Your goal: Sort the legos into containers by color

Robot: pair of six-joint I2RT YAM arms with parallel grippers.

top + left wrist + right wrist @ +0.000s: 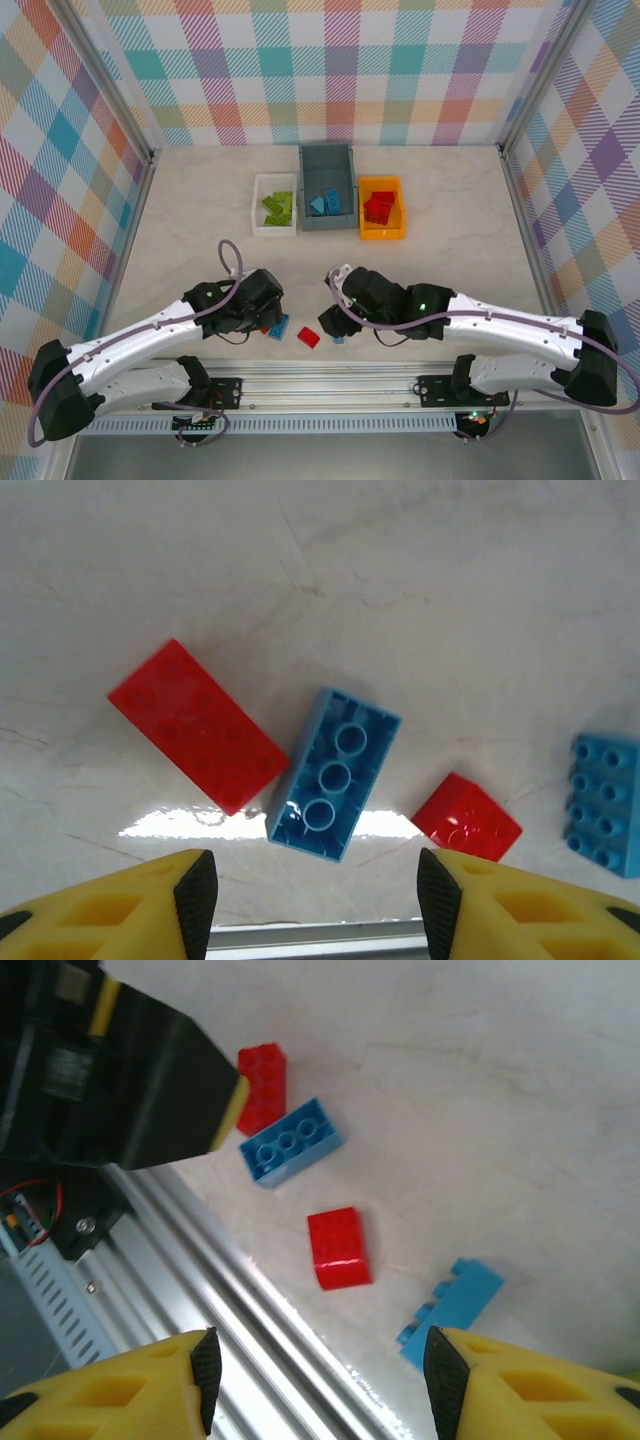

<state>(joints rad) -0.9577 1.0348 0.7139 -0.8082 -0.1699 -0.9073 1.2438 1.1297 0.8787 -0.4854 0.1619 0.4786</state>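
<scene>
Loose legos lie on the table near its front edge. In the left wrist view a long red brick [197, 726], an upside-down blue brick [334, 775], a small red brick [466, 818] and another blue brick [608, 800] lie ahead of my open left gripper [316, 905], which holds nothing. My right gripper [318, 1375] is open and empty over the small red brick [339, 1248], with a blue brick [452, 1300] by its right finger. At the back stand the containers: a white tray [258, 205] with green legos, a grey-blue bin [328, 160] with blue ones, an orange bin [381, 232] with red ones.
A metal rail [330, 385] runs along the table's front edge on the near side of both grippers. Checkered walls [90, 200] enclose the table at the left, right and back. The left gripper's black and yellow body [150, 1070] sits close to the right gripper.
</scene>
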